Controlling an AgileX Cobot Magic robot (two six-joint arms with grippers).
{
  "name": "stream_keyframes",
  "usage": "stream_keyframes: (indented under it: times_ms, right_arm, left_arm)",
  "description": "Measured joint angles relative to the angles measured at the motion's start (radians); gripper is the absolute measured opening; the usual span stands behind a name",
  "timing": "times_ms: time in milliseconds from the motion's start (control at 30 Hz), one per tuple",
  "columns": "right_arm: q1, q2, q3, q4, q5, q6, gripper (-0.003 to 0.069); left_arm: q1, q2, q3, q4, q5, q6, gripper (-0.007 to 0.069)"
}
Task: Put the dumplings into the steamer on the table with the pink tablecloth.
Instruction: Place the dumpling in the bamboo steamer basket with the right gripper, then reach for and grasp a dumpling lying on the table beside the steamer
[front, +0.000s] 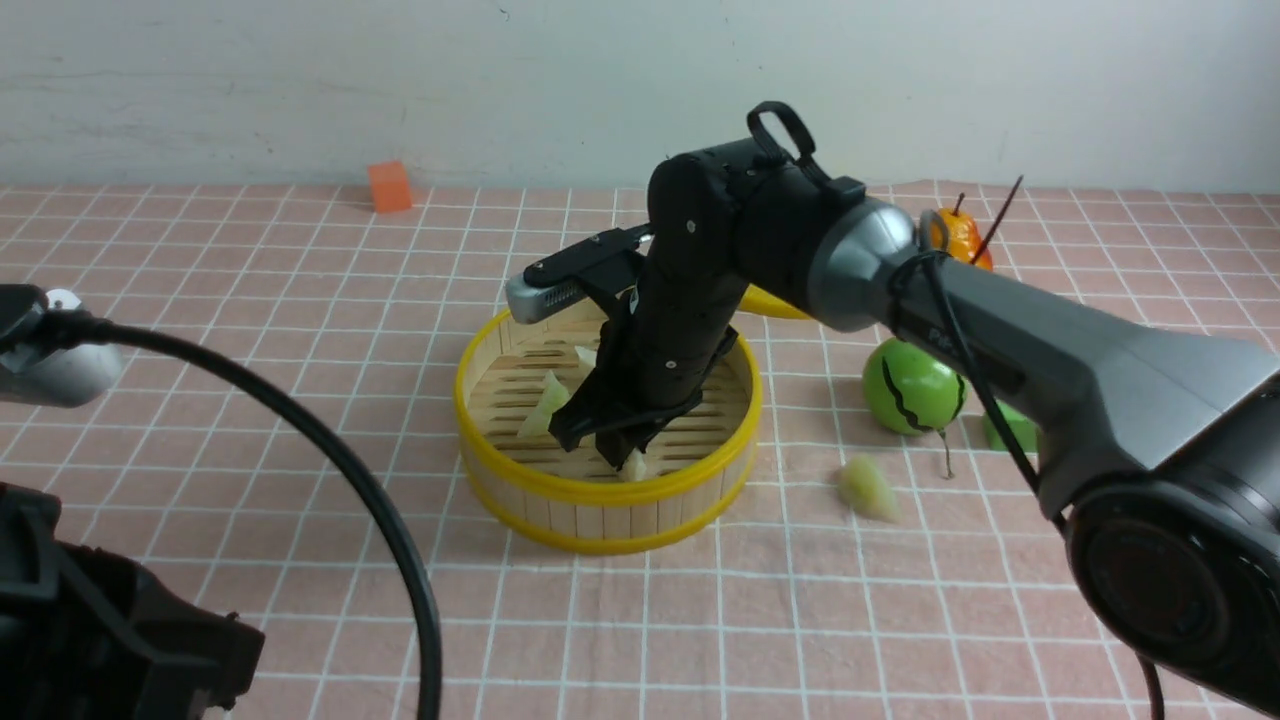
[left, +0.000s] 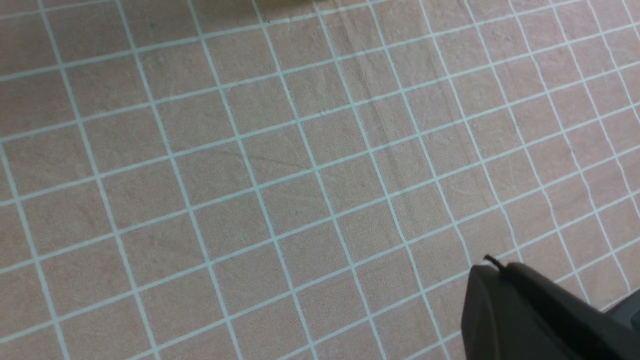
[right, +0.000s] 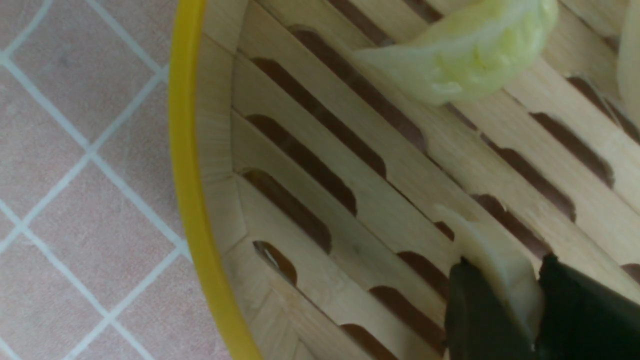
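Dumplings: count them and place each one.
4 dumplings: two on the steamer floor, one in the right gripper inside it, one on the pink tablecloth. The arm may hide more.

The round bamboo steamer stands mid-bench. One pale pleated dumpling lies in its left part. The right gripper holds a second dumpling by its near wall. A third dumpling lies right of the steamer, before the round green melon ball.
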Motion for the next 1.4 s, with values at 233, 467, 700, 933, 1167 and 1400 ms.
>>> stream_keyframes:
  times_ms: [233, 467, 700, 933, 1167, 1400]
  right_arm:
    - [0.015, 0.003, -0.013, -0.045, 0.013, 0.002, 0.0181]
    - [0.016, -0.068, -0.1, -0.09, 0.129, 0.074, 0.0486]
    - [-0.005, -0.302, -0.055, -0.219, 0.154, 0.095, 0.0575]
    - [-0.096, -0.418, 0.237, -0.23, 0.156, 0.102, 0.051]
    - [-0.165, -0.389, 0.521, -0.231, 0.069, 0.154, 0.0492]
    - [-0.216, -0.292, 0.565, -0.232, -0.111, 0.209, 0.0492]
  left_arm:
    - [0.0, 0.0, 0.0, 0.005, 0.0, 0.0, -0.0007]
    - [0.0, 0.0, 0.0, 0.006, 0.0, 0.006, -0.0001]
    - [0.0, 0.0, 0.0, 0.007, 0.0, 0.047, 0.0001]
    - [0.0, 0.0, 0.0, 0.007, 0.015, 0.047, 0.0001]
    - [0.0, 0.0, 0.0, 0.007, 0.021, 0.052, 0.0001]
    - [0.0, 0.0, 0.0, 0.007, 0.021, 0.063, 0.0004]
